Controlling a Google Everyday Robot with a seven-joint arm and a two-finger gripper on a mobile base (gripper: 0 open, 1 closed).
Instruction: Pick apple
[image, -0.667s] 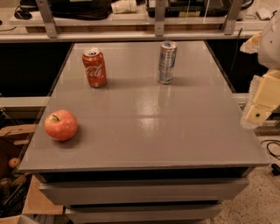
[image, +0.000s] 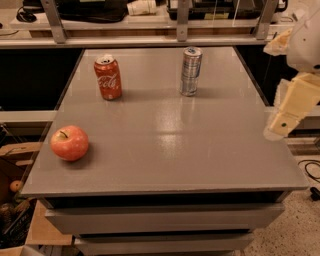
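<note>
Apple (image: 69, 142) sits at lower left of the frame near the surface (image: 200, 150) edge, likely firm, smooth, fairly heavy and prone to roll, best pinched across its widest middle, while gripper (image: 285, 117) hangs at the right edge, well apart, fully open.

The grey table (image: 165, 150) top looks smooth and semi-glossy. The apple (image: 69, 142) has waxy skin. The cola can (image: 108, 77) and silver can (image: 190, 71) are shiny metal. The gripper (image: 281, 124), at the right edge, looks like matt cream plastic.
</note>
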